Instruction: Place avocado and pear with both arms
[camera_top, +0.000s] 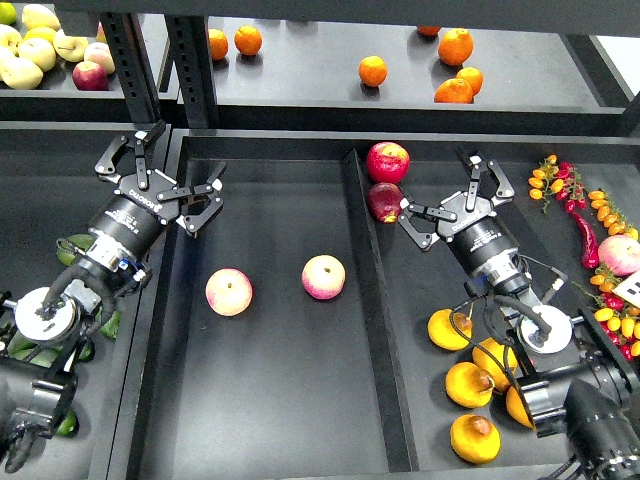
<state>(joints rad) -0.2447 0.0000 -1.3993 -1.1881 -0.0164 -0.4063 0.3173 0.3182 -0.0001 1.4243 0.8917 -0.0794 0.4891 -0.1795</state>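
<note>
Several yellow-orange pears (468, 384) with brown stem blotches lie in the right tray, near its front. Dark green avocados (28, 349) lie in the left bin and are mostly hidden under my left arm. My left gripper (165, 180) is open and empty, above the back left corner of the middle tray. My right gripper (447, 200) is open and empty, above the back of the right tray, beyond the pears and next to a dark red apple (384, 200).
Two pink-yellow apples (229, 291) (323, 277) lie in the black middle tray (270, 400). A red apple (387, 161) sits at the right tray's back left corner. Oranges (372, 70) and pale apples (30, 50) are on the upper shelf. Chillies and small tomatoes (600, 220) lie far right.
</note>
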